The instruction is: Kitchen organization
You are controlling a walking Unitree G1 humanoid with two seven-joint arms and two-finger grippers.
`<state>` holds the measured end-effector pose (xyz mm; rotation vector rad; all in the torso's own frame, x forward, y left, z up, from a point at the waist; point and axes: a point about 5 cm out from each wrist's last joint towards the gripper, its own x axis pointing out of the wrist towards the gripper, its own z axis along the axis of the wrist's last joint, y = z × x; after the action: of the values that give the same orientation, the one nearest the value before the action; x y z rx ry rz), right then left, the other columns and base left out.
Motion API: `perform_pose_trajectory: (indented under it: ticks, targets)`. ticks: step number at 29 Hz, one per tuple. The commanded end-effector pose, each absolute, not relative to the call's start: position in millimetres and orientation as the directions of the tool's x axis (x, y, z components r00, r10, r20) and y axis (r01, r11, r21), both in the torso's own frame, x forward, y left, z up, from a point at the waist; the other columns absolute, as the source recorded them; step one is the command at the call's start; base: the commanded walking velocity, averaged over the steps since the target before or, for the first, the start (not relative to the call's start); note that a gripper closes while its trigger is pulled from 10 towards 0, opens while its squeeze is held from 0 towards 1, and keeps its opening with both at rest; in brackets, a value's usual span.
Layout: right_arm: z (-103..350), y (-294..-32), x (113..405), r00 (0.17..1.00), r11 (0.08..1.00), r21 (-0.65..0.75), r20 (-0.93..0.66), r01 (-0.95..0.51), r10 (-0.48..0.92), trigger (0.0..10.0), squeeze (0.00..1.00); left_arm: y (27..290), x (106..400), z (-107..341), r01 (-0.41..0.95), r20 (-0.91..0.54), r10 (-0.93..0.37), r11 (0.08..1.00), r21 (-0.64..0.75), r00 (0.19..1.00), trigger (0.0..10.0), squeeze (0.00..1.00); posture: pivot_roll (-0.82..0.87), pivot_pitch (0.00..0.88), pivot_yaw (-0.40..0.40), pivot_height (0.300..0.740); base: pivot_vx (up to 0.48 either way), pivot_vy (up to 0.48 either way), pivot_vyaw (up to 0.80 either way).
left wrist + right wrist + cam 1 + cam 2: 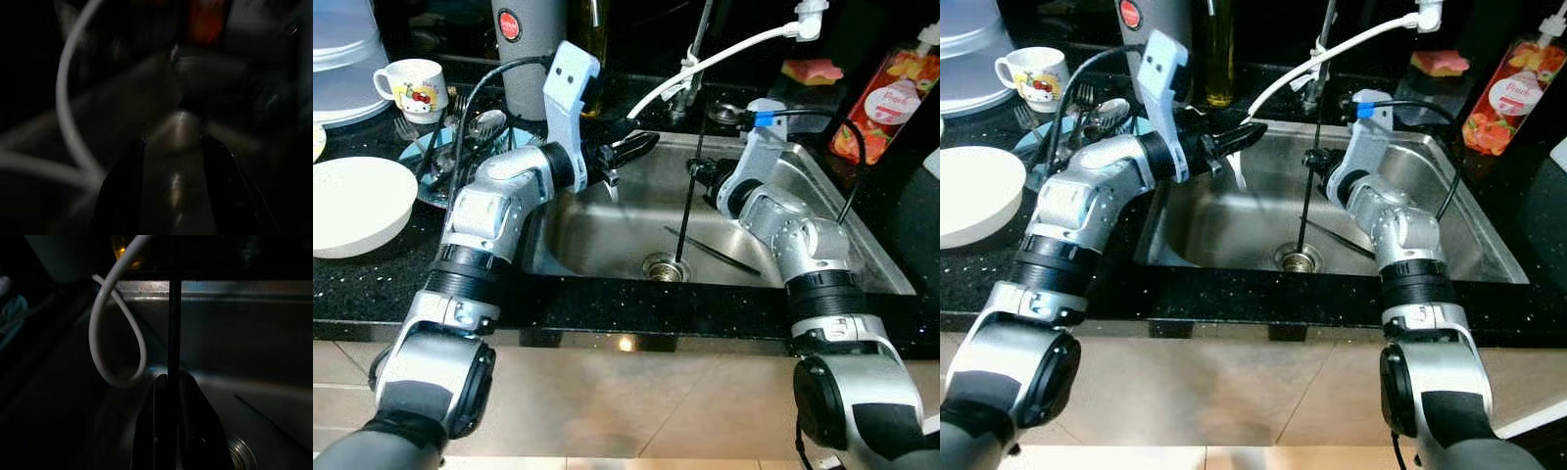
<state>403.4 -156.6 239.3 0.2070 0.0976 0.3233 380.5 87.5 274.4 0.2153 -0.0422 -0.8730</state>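
Sink (pixel 607 240): a steel basin set in a black speckled counter (pixel 372 284), sitting at the centre of the head views, its drain (pixel 664 266) at 6 o'clock of the basin floor.
Right gripper (pixel 697 172): hovering over the basin toward 1 o'clock of the drain; its fingers are pinching a long black chopstick (pixel 686 211), closed tight on it in the right wrist view.
Held chopstick: standing almost upright, its lower tip reaching down beside the drain.
Second chopstick (pixel 715 252): lying flat on the basin floor at 3 o'clock of the drain.
Left gripper (pixel 631 147): reaching over the basin's rim at 11 o'clock of the drain; the left wrist view is dark and blurred, but the two fingers seem to be parted; whether they hold anything, I cannot tell.
White hose (pixel 724 49): arcing from the tap area over the back of the sink, at 12 o'clock.
White bowl (pixel 357 206): resting on the counter at 9 o'clock of the sink.
Mug (pixel 411 86): standing at 10 o'clock, just behind a blue plate (pixel 426 162) carrying forks and spoons.
Red bottle (pixel 886 98): leaning at 2 o'clock, beyond the basin's far corner.
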Motion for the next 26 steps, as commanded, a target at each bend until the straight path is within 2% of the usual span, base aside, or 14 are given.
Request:
perform_pose_trajectory:
  ticks: [1,5,11,21,22,26]
  targets:
    - [238.5,-156.3,405.5,0.943,0.933,0.189,-0.073,-0.307,0.325,10.0,0.00,88.7,382.0,263.1,0.751,-0.128,-0.744,0.625,0.215,0.656,10.0,0.00,0.22,0.085,-0.080,0.740,0.000,0.000,0.00]
    - [227.8,-152.4,409.2,0.936,0.940,0.150,-0.133,-0.307,0.327,10.0,0.00,91.7,385.4,257.0,0.748,-0.197,-0.722,0.648,0.146,0.664,10.0,0.00,0.21,0.090,-0.079,0.740,0.000,0.000,0.00]
    - [217.0,-140.7,411.1,0.904,0.926,0.122,-0.204,-0.356,0.375,10.0,0.00,93.2,386.6,248.6,0.750,-0.267,-0.707,0.652,0.112,0.655,10.0,0.00,0.22,0.090,-0.080,0.740,0.000,0.000,0.00]
    - [200.4,-127.1,410.5,0.847,0.899,0.104,-0.304,-0.426,0.437,10.0,0.00,90.9,386.3,245.3,0.759,-0.303,-0.703,0.639,0.127,0.643,10.0,0.00,0.21,0.088,-0.085,0.740,0.000,0.000,0.00]
    - [199.3,-126.5,410.6,0.845,0.899,0.112,-0.309,-0.423,0.436,10.0,0.09,90.7,386.5,245.6,0.758,-0.303,-0.702,0.640,0.127,0.644,10.0,0.00,0.21,0.087,-0.085,0.740,0.000,0.000,0.00]
    - [194.9,-126.1,410.5,0.848,0.906,0.154,-0.319,-0.394,0.423,10.0,0.13,90.6,387.0,246.5,0.754,-0.301,-0.699,0.643,0.132,0.649,10.0,0.00,0.21,0.087,-0.085,0.740,0.000,0.000,0.00]
